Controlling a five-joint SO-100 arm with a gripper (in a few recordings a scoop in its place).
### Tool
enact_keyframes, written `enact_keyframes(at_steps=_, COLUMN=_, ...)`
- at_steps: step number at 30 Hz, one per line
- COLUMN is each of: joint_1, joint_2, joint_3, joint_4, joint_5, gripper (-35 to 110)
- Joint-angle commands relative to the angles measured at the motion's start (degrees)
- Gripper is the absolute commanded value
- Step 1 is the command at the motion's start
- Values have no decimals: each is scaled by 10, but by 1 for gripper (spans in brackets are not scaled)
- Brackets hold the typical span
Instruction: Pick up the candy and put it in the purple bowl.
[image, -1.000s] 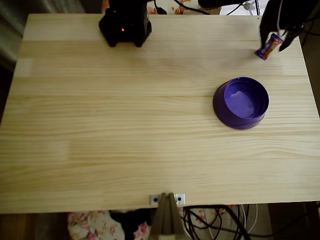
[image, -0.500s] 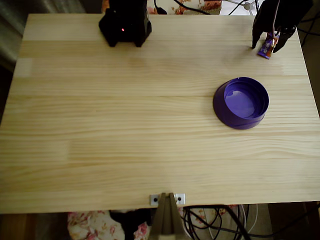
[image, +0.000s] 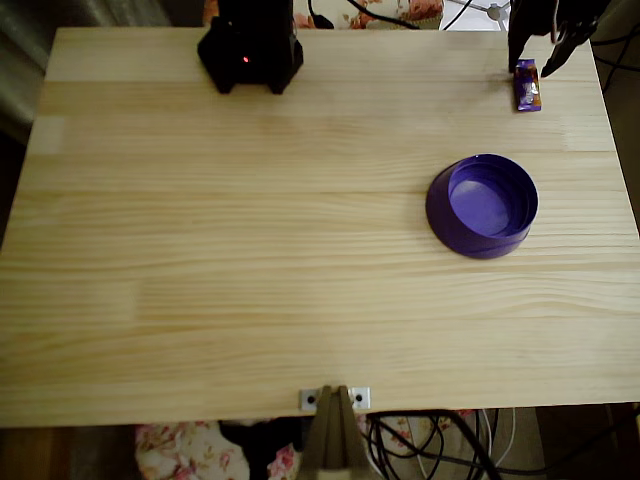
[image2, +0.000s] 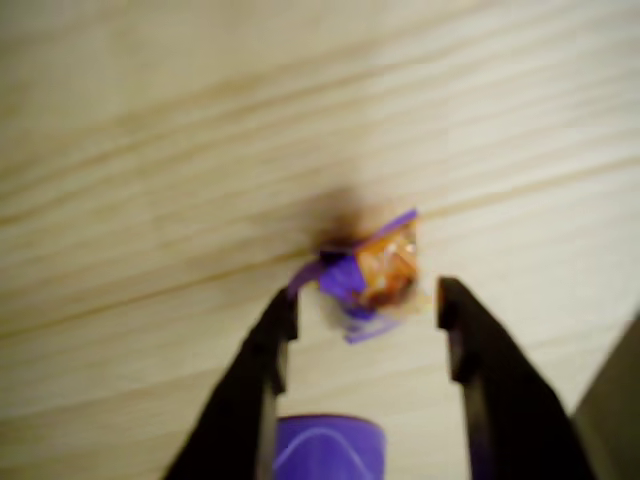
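The end effector (image2: 365, 305) is spread, its 2 fingers (image2: 262, 350) flanking the blurred candy (image2: 375, 272) lying on the wooden surface (image2: 150, 150) just beyond their tips.

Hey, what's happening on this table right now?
A robot arm is working on a candy at the far right corner of a wooden table. Its gripper is open, the fingers straddling the candy without closing on it in the wrist view. The candy lies on the wood. The purple bowl sits empty nearer the camera, apart from the candy.
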Motion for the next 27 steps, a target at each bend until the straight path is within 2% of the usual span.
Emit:
enact_keyframes(at_steps=1, joint_1=-9, joint_2=42, joint_3=-72, joint_4=6, joint_5=-3, gripper=27)
enact_keyframes(at_steps=9, joint_1=-8, joint_2=-6, joint_3=-127, joint_4=7, joint_5=-19, gripper=30)
enact_keyframes(at_steps=12, joint_1=-12, joint_2=-6, joint_3=-117, joint_4=7, joint_5=-19, gripper=39)
enact_keyframes(at_steps=20, joint_1=-11, joint_2=18, joint_3=-76, joint_4=7, joint_5=-28, gripper=44)
enact_keyframes(at_steps=27, joint_1=2, joint_2=17, joint_3=-84, joint_4=7, joint_5=-35, gripper=45)
